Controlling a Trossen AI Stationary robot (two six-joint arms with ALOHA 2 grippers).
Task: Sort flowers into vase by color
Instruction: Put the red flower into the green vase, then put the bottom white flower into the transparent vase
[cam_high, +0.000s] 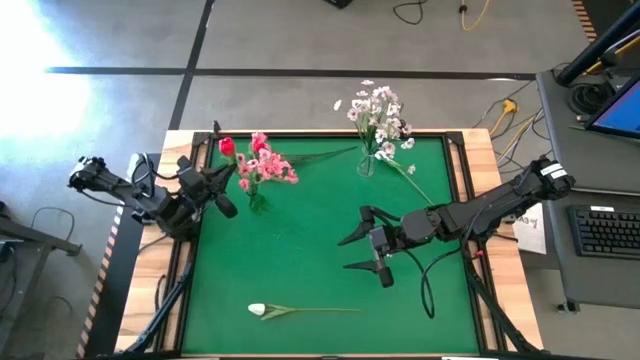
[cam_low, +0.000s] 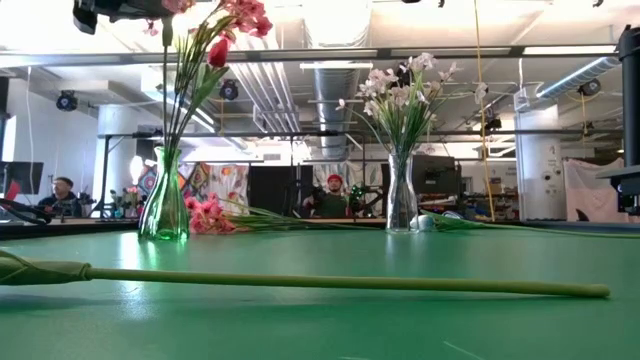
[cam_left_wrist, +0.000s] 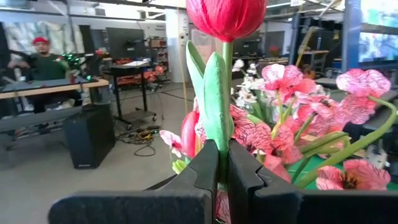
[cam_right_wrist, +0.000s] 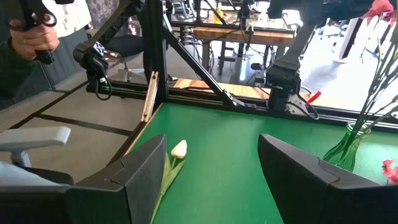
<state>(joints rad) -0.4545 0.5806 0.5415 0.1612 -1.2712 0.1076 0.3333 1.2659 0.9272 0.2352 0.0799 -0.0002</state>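
My left gripper (cam_high: 218, 183) (cam_left_wrist: 222, 168) is raised beside the green vase (cam_high: 256, 201) (cam_low: 163, 210), shut on a red tulip (cam_high: 227, 147) (cam_left_wrist: 225, 15). Pink blossoms (cam_high: 268, 163) stand in that vase, and one pink flower (cam_low: 205, 215) lies on the mat behind it. White sprays (cam_high: 380, 115) fill the clear vase (cam_high: 366, 165) (cam_low: 400, 200). A white-bud flower (cam_high: 258, 311) (cam_right_wrist: 179, 149) lies flat near the table's near edge. Another white flower (cam_high: 412, 178) lies by the clear vase. My right gripper (cam_high: 362, 243) (cam_right_wrist: 211, 180) hovers open over the middle of the mat. My left gripper pinches the red tulip's green stem (cam_left_wrist: 224, 134) between its two fingers, some way below the bud, next to a leaf (cam_left_wrist: 211, 93). The fingers (cam_left_wrist: 202, 168) lie across the stem. The tulip stands upright, its stem's lower end in the green vase, with its bud above the fingers and close to the pink blossoms.
The green mat (cam_high: 300, 250) has free room between the vases and the near edge. Wooden table borders (cam_high: 480, 160) and black frame rails run along both sides. A person (cam_low: 333, 195) sits beyond the far edge; a hand (cam_right_wrist: 31, 37) holds a controller.
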